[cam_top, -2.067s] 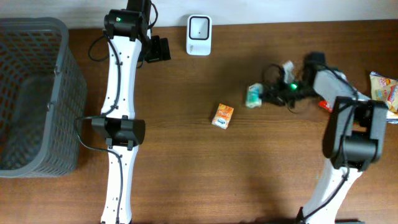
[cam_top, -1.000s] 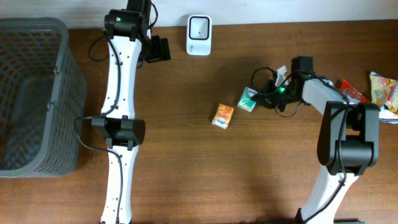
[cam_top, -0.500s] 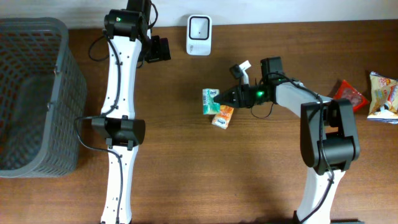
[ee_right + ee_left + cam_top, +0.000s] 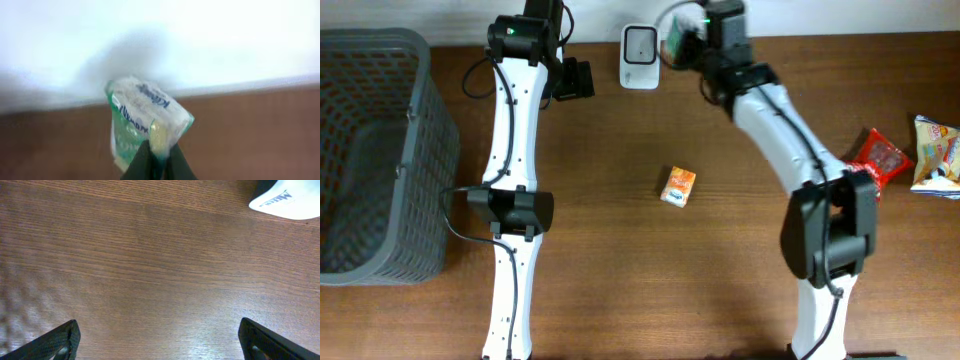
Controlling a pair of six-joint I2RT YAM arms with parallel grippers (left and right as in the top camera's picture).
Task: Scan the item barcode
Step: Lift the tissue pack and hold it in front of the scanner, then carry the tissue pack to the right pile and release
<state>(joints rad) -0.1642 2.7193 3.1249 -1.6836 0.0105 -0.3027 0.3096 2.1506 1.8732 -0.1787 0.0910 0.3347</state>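
We see the right hand [image 4: 156, 159] closed on a green Kleenex tissue pack [image 4: 142, 122], which it holds just beside the white barcode scanner [image 4: 640, 42] at the far edge of the worktop [image 4: 620, 260]. The left hand [image 4: 161, 341] hangs wide open and empty over the wood, near the scanner.

The tissue pack [image 4: 142, 125] is blurred in the right wrist view. The scanner [image 4: 292, 202] is cut off by the left wrist view's top-right corner.
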